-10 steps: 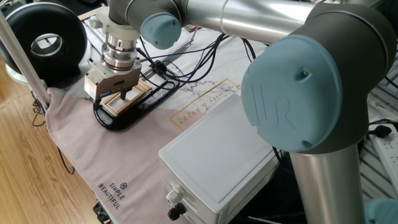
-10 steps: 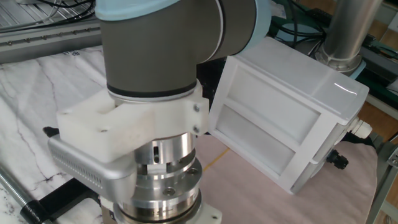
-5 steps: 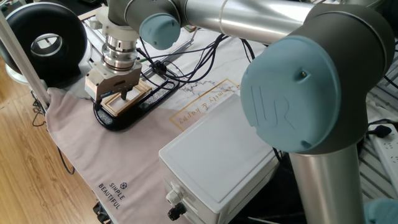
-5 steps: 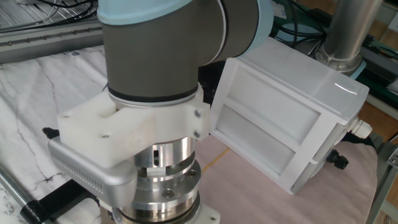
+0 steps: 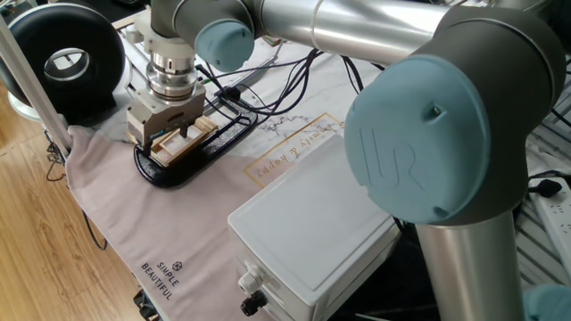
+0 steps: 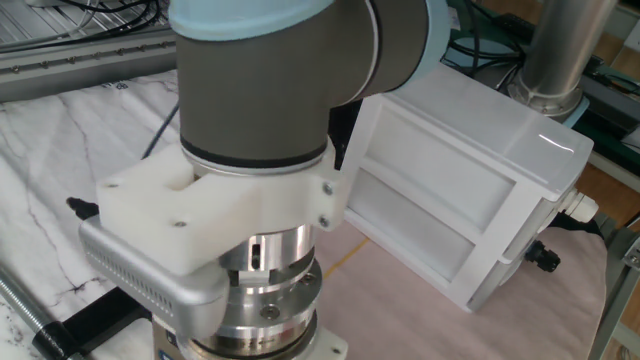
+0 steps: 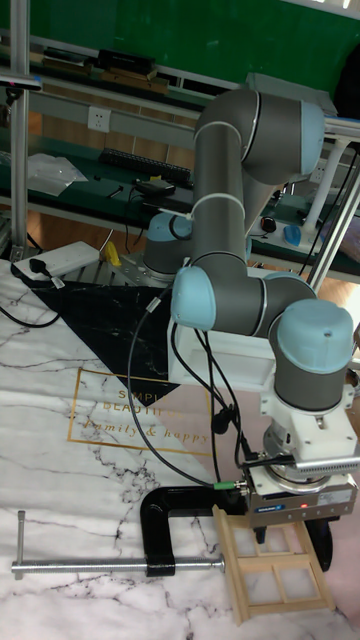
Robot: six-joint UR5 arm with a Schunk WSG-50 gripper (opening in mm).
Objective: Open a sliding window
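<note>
The sliding window [image 5: 181, 143] is a small pale wooden frame lying in a black C-clamp [image 5: 207, 148] on the cloth. My gripper [image 5: 181, 133] stands straight down over its left part. One dark finger [image 5: 185, 130] shows, touching the wood, and the other shows at the left edge of the gripper body. In the tall fixed view the window [image 7: 283, 577] lies just under the gripper [image 7: 266, 534], panes showing. In the other fixed view only the arm's wrist and the top of the gripper show, and the window is hidden.
A large white box [image 5: 312, 234] sits on the cloth to the right, also seen as the white box [image 6: 455, 200]. A black round object [image 5: 62, 61] stands at the back left. The black C-clamp [image 7: 165, 538] lies around the window. Black cables [image 5: 268, 98] run behind it.
The gripper has shifted slightly up and to the right along the window in the one fixed view, and the wood under its finger has moved with it. The wrist has shifted right in the other fixed view.
</note>
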